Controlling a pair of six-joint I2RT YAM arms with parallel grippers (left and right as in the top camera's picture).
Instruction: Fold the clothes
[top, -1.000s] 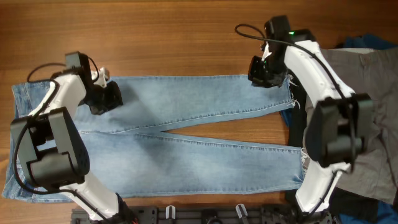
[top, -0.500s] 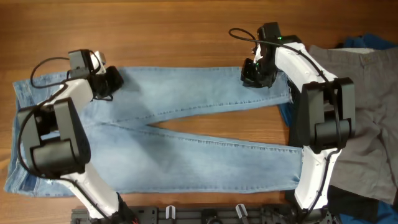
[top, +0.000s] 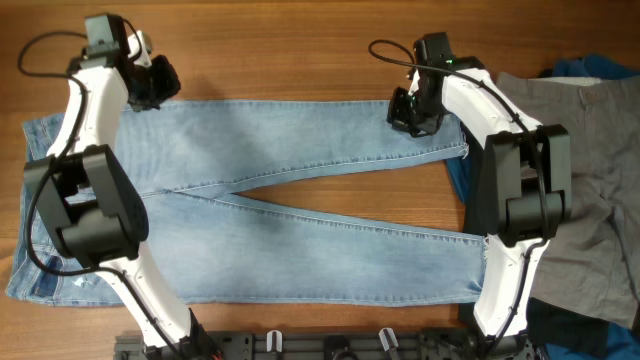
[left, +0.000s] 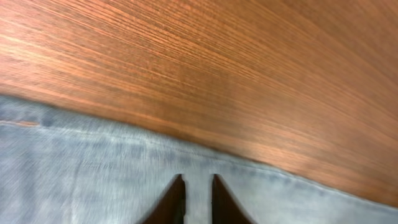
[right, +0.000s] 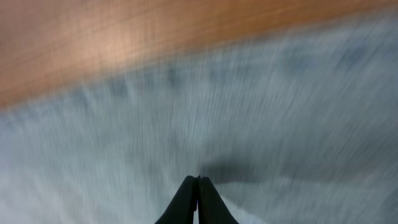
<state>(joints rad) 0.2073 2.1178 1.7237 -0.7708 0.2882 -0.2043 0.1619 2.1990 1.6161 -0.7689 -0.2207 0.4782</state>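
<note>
Light-blue denim jeans (top: 300, 240) lie flat on the wooden table, waist at the left, both legs running right in a narrow V. My left gripper (top: 158, 88) is at the jeans' top edge near the waist. In the left wrist view its fingers (left: 197, 180) stand a narrow gap apart over flat denim (left: 93, 168). My right gripper (top: 408, 115) is on the upper leg near its hem. In the right wrist view its fingertips (right: 198, 179) are pressed together over blurred denim (right: 280, 112), with no cloth visibly pinched.
A grey garment (top: 590, 150) lies at the right edge with a bright-blue one (top: 590, 68) behind it and dark cloth (top: 570, 335) at the bottom right. Bare wood (top: 300, 50) shows behind the jeans and between the legs (top: 330, 200).
My left gripper has moved up and left, from the thigh area to the jeans' top edge. The right gripper slid slightly left, then held. The upper leg lies a little higher and flatter.
</note>
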